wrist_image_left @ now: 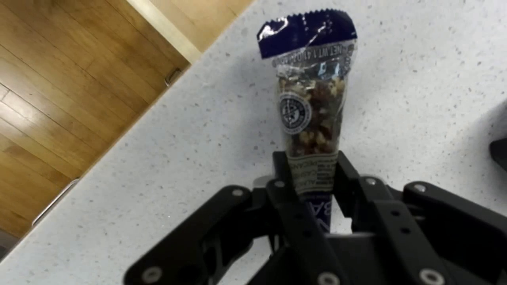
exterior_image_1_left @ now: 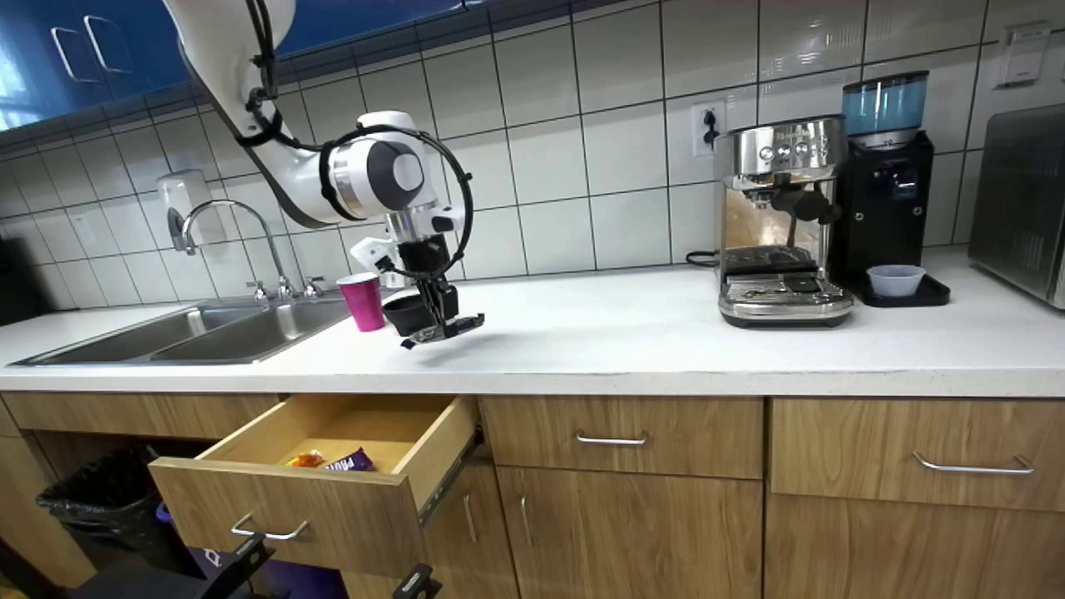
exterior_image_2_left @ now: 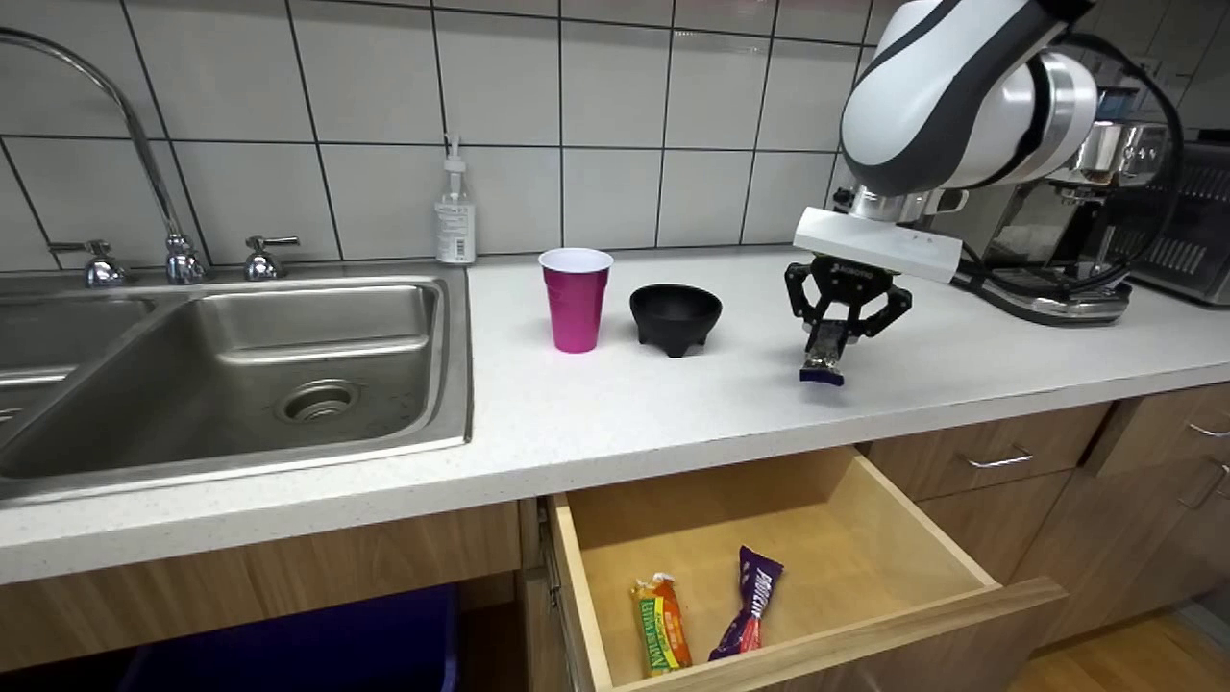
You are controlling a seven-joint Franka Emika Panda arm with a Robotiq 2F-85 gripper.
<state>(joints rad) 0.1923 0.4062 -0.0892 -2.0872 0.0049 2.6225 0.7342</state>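
The pincer (wrist_image_left: 311,168) has its jaws pinched in on the wrapped nut bar (wrist_image_left: 313,114), parted only by its width, and look, the bar's out over the white table (exterior_image_2_left: 673,399), right of the black bowl (exterior_image_2_left: 676,317) and pink cup (exterior_image_2_left: 577,306), the open drawer (exterior_image_2_left: 836,567) below on the near side!

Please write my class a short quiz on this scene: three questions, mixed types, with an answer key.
1. True or false: the gripper holds nothing.
2. In an exterior view, what stands between the pink plastic cup and the gripper? A) soap bottle; B) black footed bowl; C) espresso machine.
3. Short answer: which two items lie in the open drawer?

Key:
1. False; it holds a nut bar.
2. B.
3. An orange-and-green snack packet and a purple snack packet.
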